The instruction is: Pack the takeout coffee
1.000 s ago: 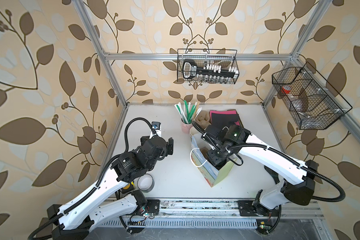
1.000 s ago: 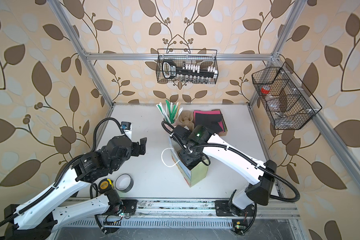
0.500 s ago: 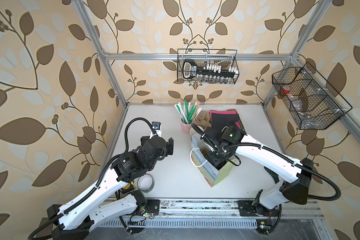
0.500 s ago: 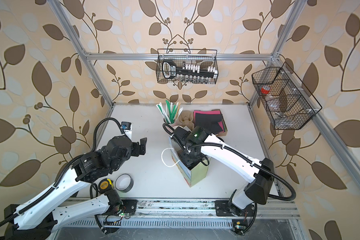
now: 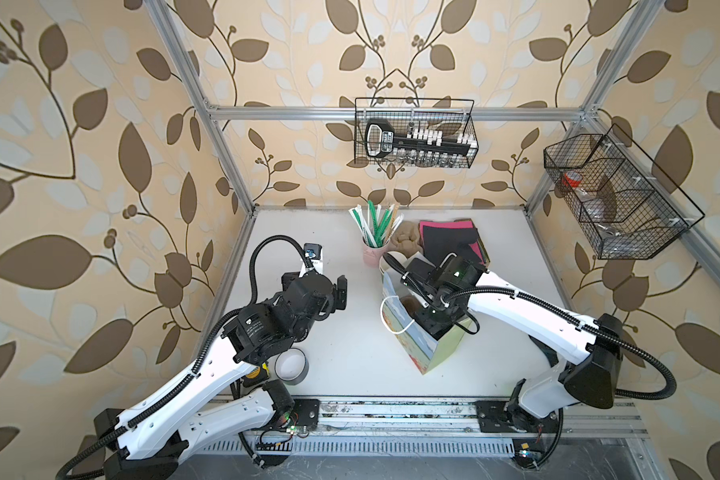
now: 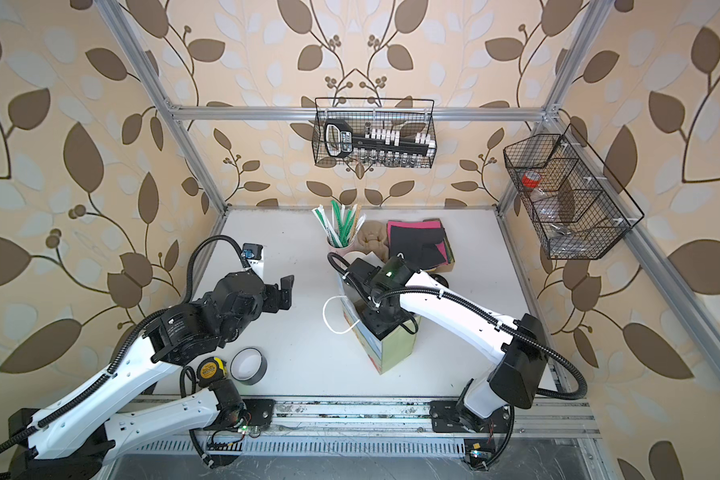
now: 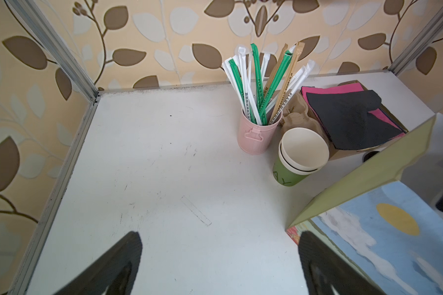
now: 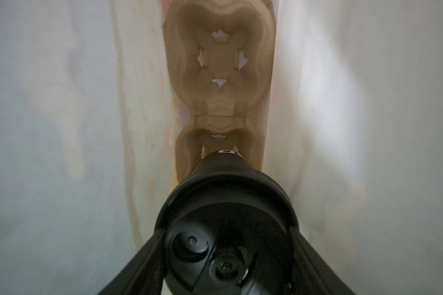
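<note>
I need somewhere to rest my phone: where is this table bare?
Widest bare patch: the table's left side, from the side rail to the pink straw pot. Also the strip between the left pincer and the paper bag, and the front edge between tape roll and bag. Crowded: the back middle, with pot, green cups and napkins.

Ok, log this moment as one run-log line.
left gripper: open, empty, above table | right gripper: shut on takeout coffee, inside gift bag | takeout coffee: above cup carrier at bag bottom, not released
</note>
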